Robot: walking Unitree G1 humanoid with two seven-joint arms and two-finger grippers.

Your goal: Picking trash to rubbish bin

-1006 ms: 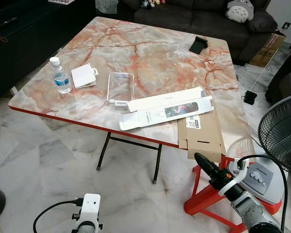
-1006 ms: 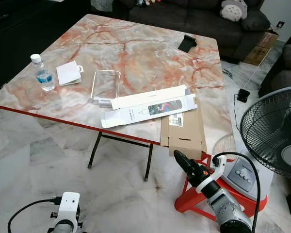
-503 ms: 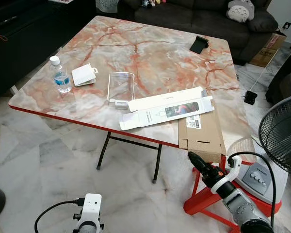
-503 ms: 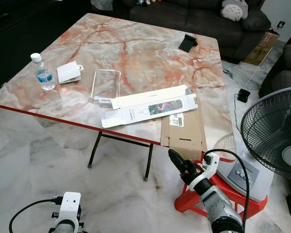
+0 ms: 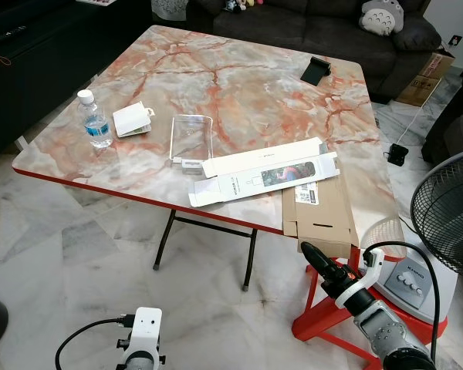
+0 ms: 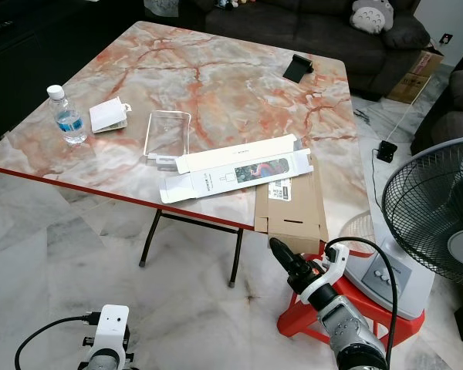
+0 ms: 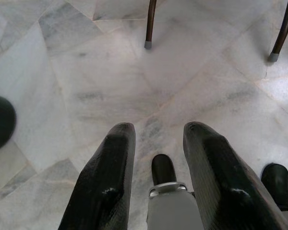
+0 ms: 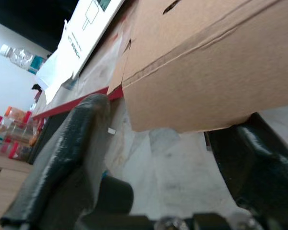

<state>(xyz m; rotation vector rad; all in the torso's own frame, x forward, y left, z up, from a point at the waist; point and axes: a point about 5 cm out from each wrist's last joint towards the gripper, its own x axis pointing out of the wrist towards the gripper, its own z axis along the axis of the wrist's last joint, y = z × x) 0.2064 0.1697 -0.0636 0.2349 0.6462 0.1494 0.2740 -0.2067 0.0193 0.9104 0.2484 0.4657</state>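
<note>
On the marble table (image 5: 239,85) lie a flat brown cardboard box (image 5: 320,216) overhanging the near edge, a long white carton (image 5: 262,176), a clear plastic pack (image 5: 191,139), a small white packet (image 5: 133,121) and a water bottle (image 5: 96,121). My right gripper (image 5: 309,250) is open just below and in front of the cardboard's overhanging end; in the right wrist view the cardboard edge (image 8: 211,62) sits between its fingers (image 8: 72,143). My left gripper (image 7: 156,139) hangs open over the bare floor, holding nothing.
A standing fan (image 5: 447,216) and a red stool (image 5: 324,316) are close to my right arm. Table legs (image 5: 166,239) stand ahead on the marble floor. A dark sofa (image 5: 316,23) lies beyond the table. A dark round object (image 7: 0,122) sits at the lower left.
My right gripper has moved a little to the left and closer to the cardboard's overhanging end. The left arm has stayed where it was.
</note>
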